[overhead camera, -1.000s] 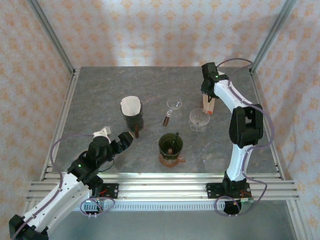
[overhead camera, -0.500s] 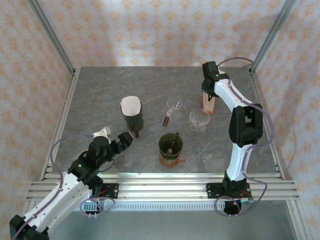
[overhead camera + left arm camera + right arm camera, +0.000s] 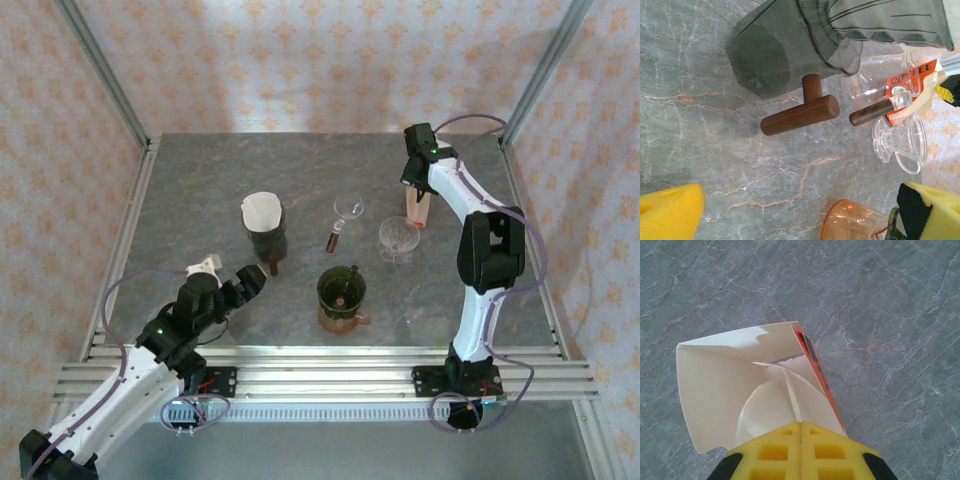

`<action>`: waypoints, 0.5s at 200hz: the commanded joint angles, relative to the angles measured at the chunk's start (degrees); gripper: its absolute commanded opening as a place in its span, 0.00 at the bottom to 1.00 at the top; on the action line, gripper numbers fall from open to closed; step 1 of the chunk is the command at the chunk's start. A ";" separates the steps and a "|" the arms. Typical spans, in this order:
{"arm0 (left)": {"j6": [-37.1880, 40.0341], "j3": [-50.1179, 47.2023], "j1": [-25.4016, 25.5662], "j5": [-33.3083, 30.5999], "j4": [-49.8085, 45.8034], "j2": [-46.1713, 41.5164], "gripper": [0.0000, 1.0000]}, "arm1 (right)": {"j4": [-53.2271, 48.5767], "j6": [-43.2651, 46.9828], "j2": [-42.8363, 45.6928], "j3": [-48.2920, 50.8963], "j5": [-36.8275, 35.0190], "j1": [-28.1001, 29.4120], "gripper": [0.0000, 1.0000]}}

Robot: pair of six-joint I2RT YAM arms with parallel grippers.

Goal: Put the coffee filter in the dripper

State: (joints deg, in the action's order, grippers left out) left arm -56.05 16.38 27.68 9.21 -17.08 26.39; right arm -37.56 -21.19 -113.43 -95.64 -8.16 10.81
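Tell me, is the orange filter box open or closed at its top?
Open: the right wrist view looks straight into the box, down its white inner walls, and a coffee filter shows inside.

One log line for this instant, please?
left gripper: open, near dark dripper | right gripper: shut on coffee filter in filter box

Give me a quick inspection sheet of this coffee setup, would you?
Surface: grey marble table, no spills seen.
Job's things: coffee filter inside open filter box; clear glass dripper next to it, no paper seen inside.
Clutter: dark dripper holding white paper; green server; small glass with a brown handle.
Grippers: left gripper open near the dark dripper; right gripper shut on the coffee filter.
Cables: purple cables along both arms, in loose loops.
Surroundings: patterned walls, metal frame posts.
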 commanded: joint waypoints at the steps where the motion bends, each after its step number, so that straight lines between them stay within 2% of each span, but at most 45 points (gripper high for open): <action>1: -0.46 -0.65 -0.61 0.50 0.91 -0.02 1.00 | 1.87 0.89 2.74 0.53 -2.72 -0.27 0.00; 100: -0.81 -0.66 -0.61 0.76 1.18 -0.47 0.99 | 4.35 2.15 14.25 8.23 -3.79 -0.28 0.00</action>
State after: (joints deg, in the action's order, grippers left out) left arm -56.10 16.32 27.68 9.26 -17.06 26.37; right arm -34.41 -19.90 -103.31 -89.52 -9.26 10.81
